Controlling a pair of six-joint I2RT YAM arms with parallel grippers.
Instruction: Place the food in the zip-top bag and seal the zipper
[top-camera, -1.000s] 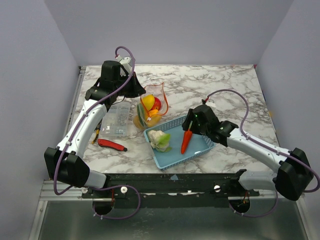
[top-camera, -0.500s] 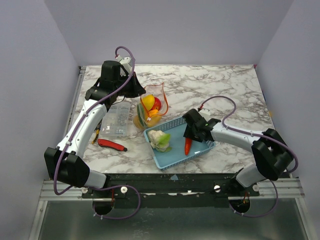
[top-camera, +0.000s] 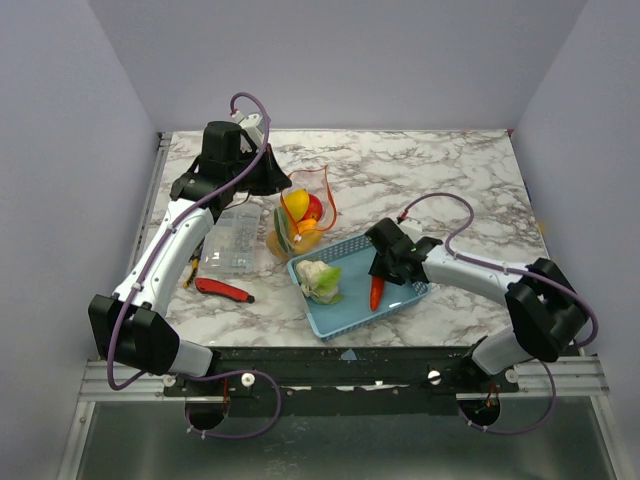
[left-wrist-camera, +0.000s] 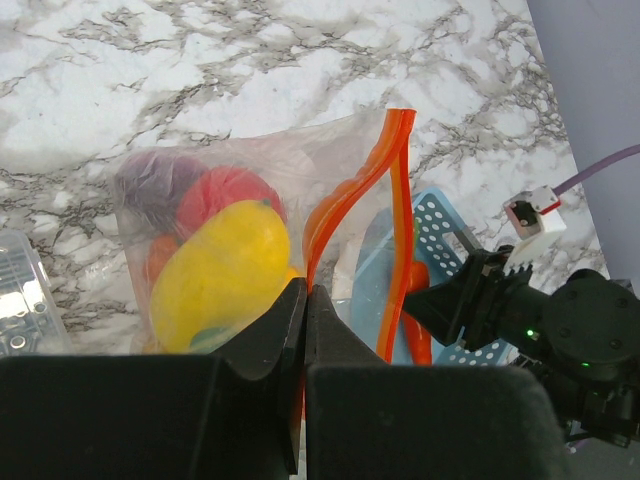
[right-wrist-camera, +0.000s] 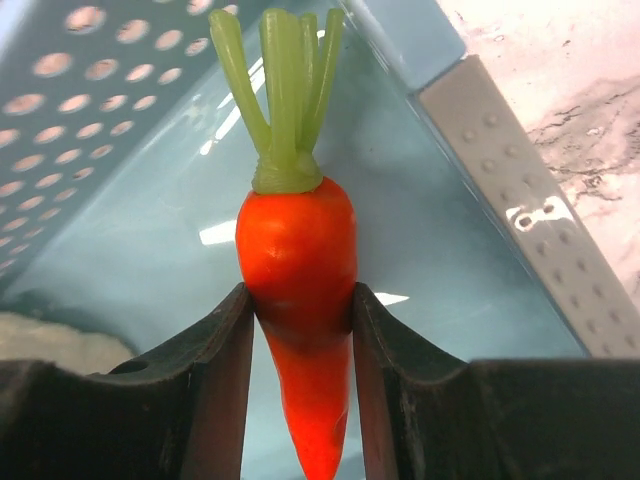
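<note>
Marble tabletop, overhead: the zip-top bag sits just behind and slightly left of the blue basket and already holds fruit. The left gripper is at its mouth. The right gripper is down in the basket on the carrot, with the cauliflower beside it.
Left wrist: claw pressed together, pinching the zipper.
Right wrist: fingers clamp the carrot's flanks.
Risks, as we judge them: the glossy taper squirts out on lift, and the one-sided hold lets the mouth sag shut.
We find no readable writing.
</note>
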